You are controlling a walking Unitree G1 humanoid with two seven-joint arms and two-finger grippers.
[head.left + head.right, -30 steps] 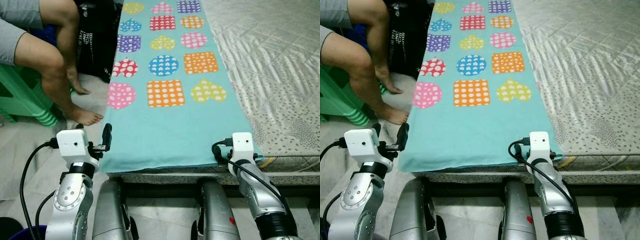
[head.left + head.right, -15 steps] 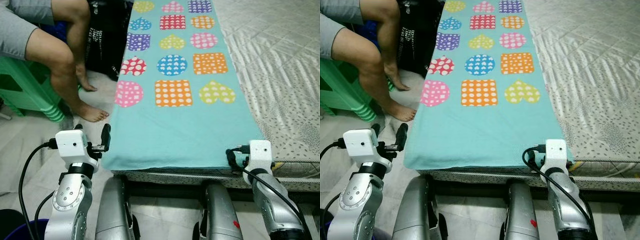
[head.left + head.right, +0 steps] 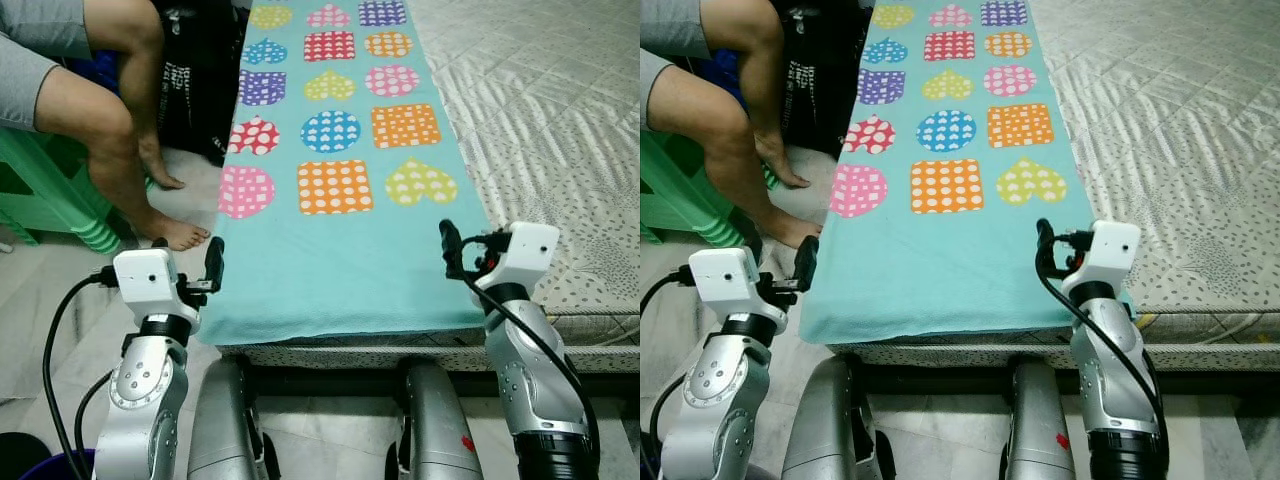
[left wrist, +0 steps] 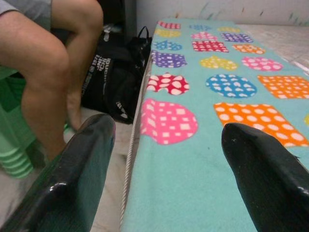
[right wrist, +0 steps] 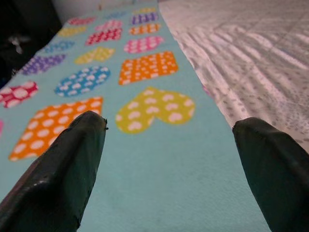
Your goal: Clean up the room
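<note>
**Both grippers open at the near corners of the blanket**

The bed (image 3: 560, 120) carries a quilted grey-white mattress cover, and along its left edge lies the teal blanket (image 3: 330, 270), spread flat with rows of dotted hearts, squares and circles. Its near hem runs along the bed's front edge, its left side right at the bed's left edge. It looks laid out long and smooth so it can be folded from the near end.

A person (image 3: 100, 130) sits on a green stool (image 3: 45, 195) by the bed's left side, bare feet on the floor, well clear of the arms. A black bag (image 3: 195, 80) stands between the legs and the bed.

The left gripper (image 3: 212, 262) hangs just off the blanket's near left corner, jaws apart and straddling the bed's left edge. The right gripper (image 3: 447, 243) hovers over the near right corner, jaws likewise apart above the cloth. Judging by this symmetry, each arm is placed to take one corner.
</note>
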